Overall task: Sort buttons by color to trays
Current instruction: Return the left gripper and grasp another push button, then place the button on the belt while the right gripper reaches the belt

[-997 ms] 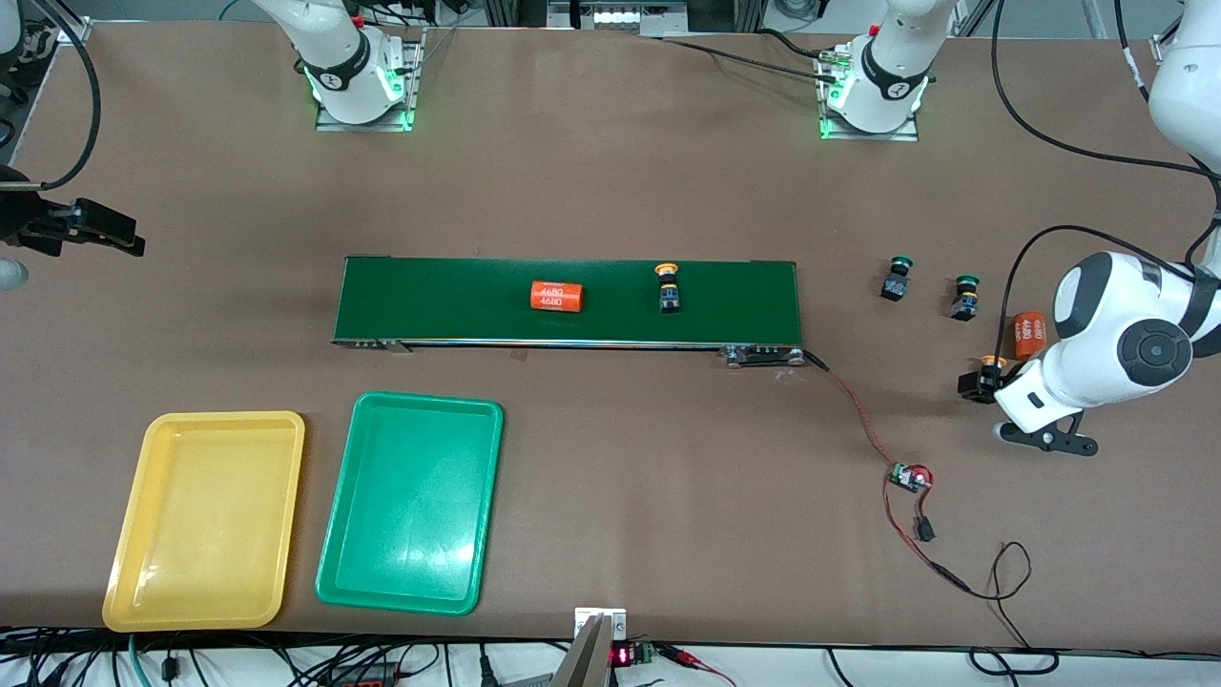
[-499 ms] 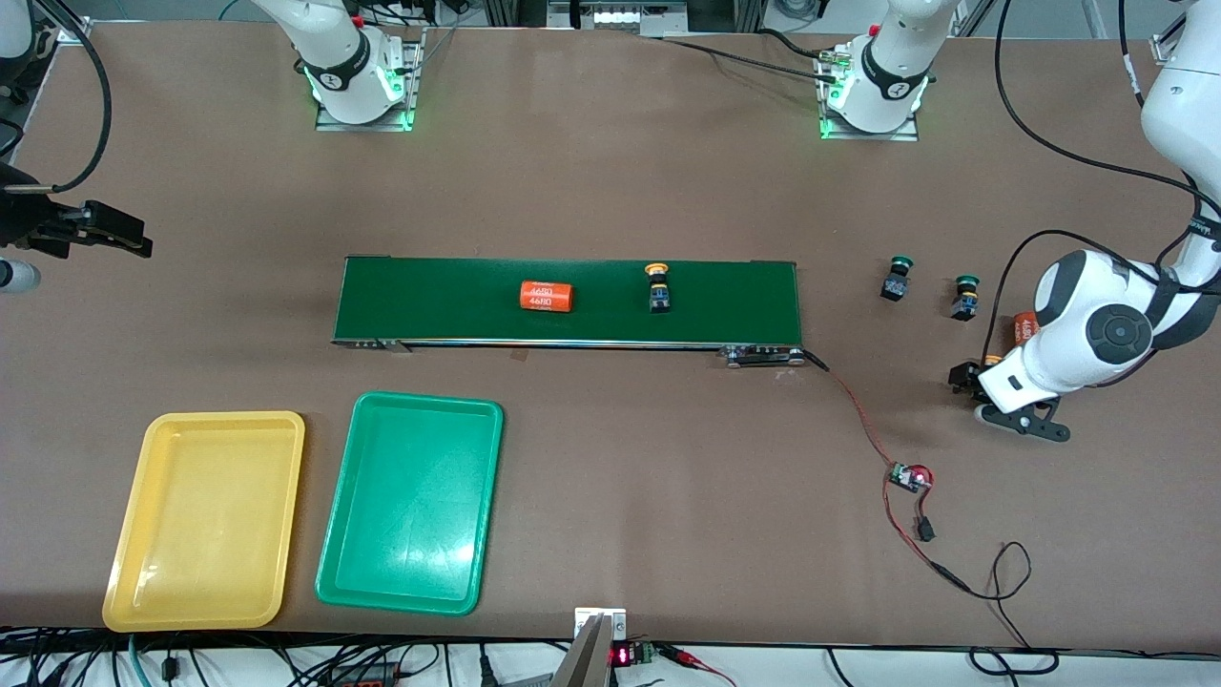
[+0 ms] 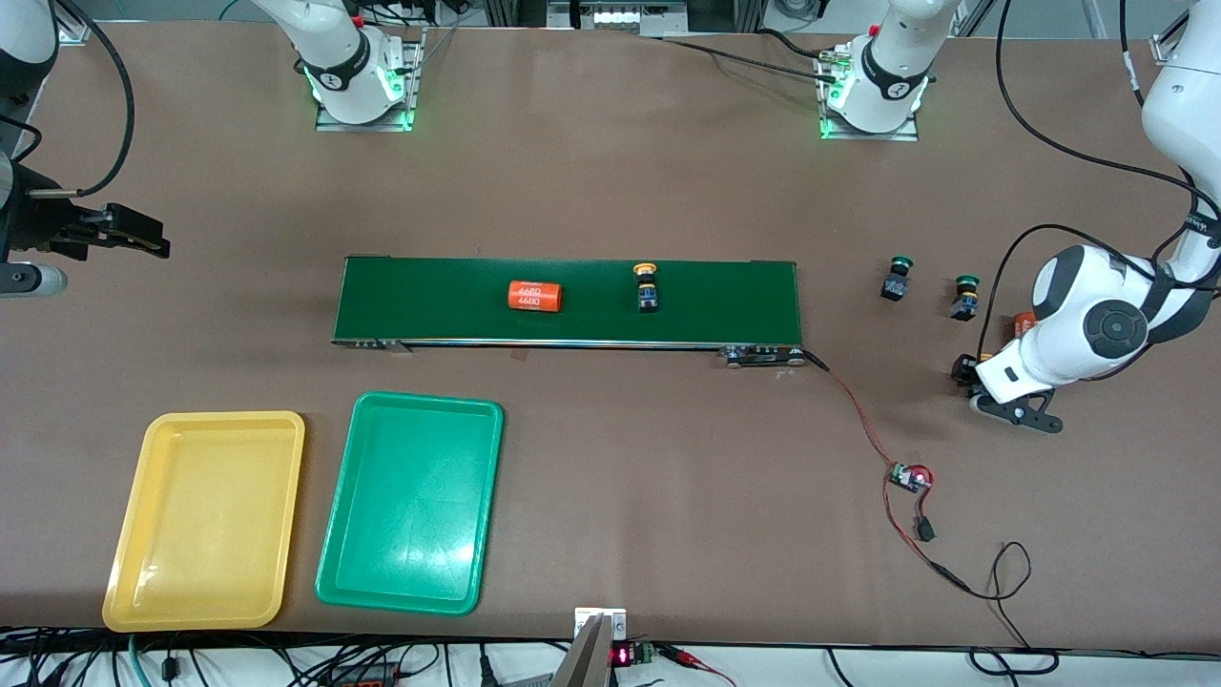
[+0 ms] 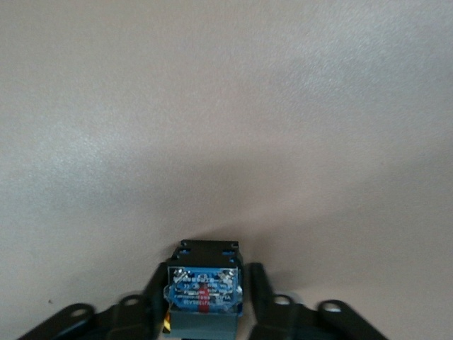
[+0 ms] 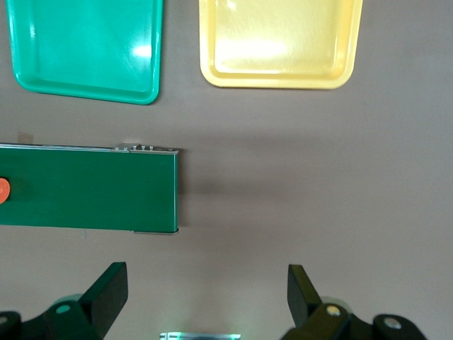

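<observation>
Closing my left gripper point(image 4: 203, 312) on the dark boxy body of a yellow-capped button point(image 4: 203, 287) at the left arm's end of the table, I have a finger on each flat side. It looks small, rigid and light, so I judge a modest squeeze on the square body safer than the rounded, slippery cap. Another yellow-capped button point(image 3: 648, 289) lies on its side on the conveyor belt point(image 3: 725, 296); two green-capped buttons point(image 3: 897, 279) sit nearby. My right gripper point(image 5: 205, 294) waits spread wide. Both the yellow tray point(image 3: 124, 563) and the green tray point(image 3: 334, 572) hold nothing.
</observation>
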